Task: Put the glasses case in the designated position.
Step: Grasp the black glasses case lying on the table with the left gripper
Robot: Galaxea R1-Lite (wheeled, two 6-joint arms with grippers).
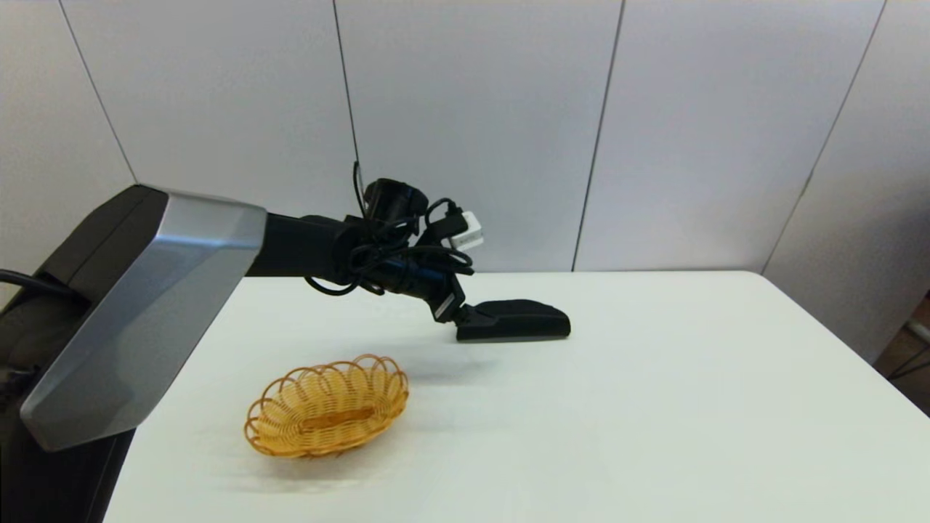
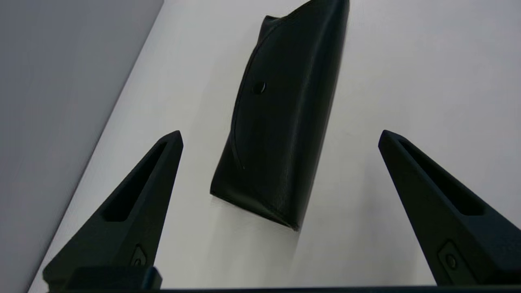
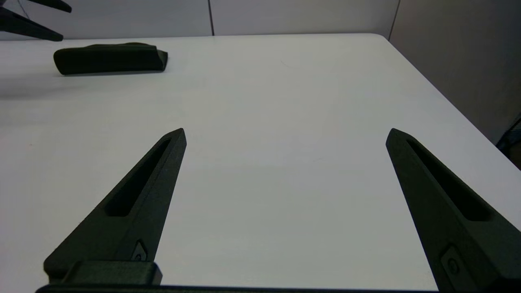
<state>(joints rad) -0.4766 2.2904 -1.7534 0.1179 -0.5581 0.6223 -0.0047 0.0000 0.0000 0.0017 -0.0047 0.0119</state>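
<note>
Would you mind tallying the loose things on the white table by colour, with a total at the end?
Black: 1, the glasses case, lying flat near the far edge, ahead of the open left gripper.
Orange-yellow: 1, the wicker basket, nearer the robot, with nothing in it.
Total: 2.
The right gripper is open over bare table and holds nothing.

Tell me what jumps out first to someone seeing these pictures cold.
The left arm stretches across the white table, its left gripper open above the near end of the black glasses case, not touching it. Nearer the robot sits an empty orange wicker basket. The right gripper is open over bare table.
</note>
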